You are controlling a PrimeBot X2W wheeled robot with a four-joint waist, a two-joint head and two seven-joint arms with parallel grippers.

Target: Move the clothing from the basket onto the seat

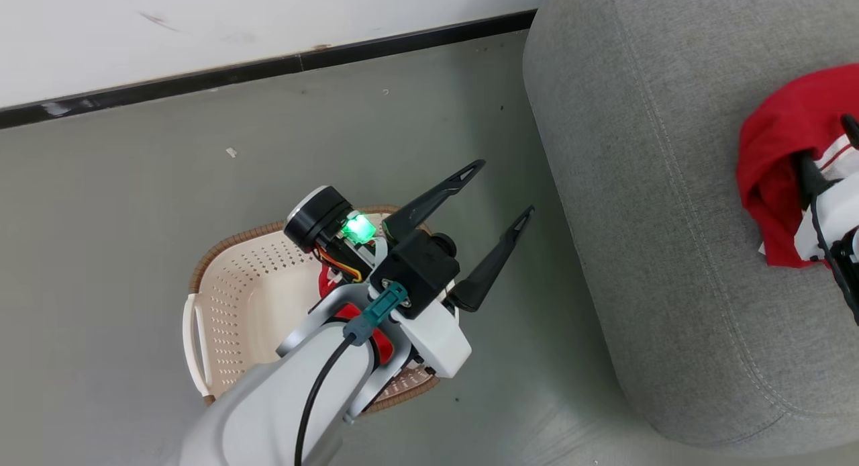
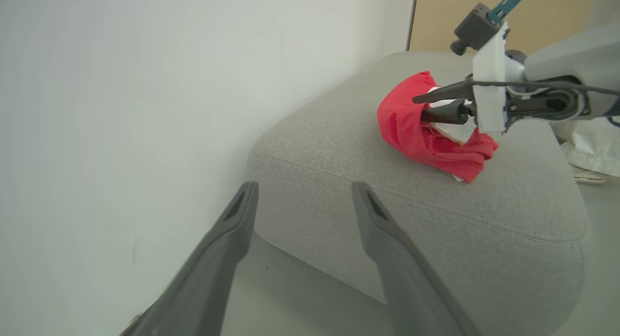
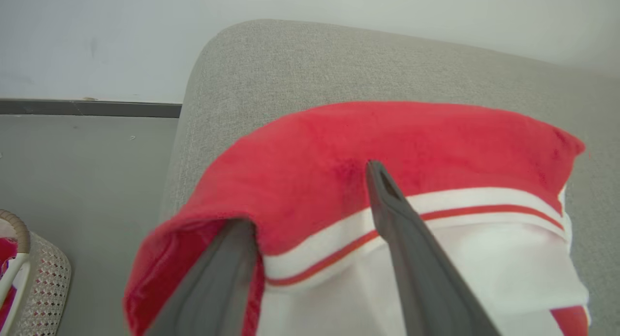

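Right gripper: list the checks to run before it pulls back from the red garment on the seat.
1. Red garment resting on the seat: ok.
2. Right gripper jaws apart: ok.
3. Right fingers clear of cloth: not ok, a red fold covers one tip.
4. Left gripper open over the basket: ok.
5. Basket emptied: not ok, red clothing lies inside.

Red clothing (image 3: 397,132) (white-striped), grey seat (image 3: 300,55)

The left arm (image 1: 282,399) apparently hides most clothing (image 1: 328,283) in the basket (image 1: 228,298).
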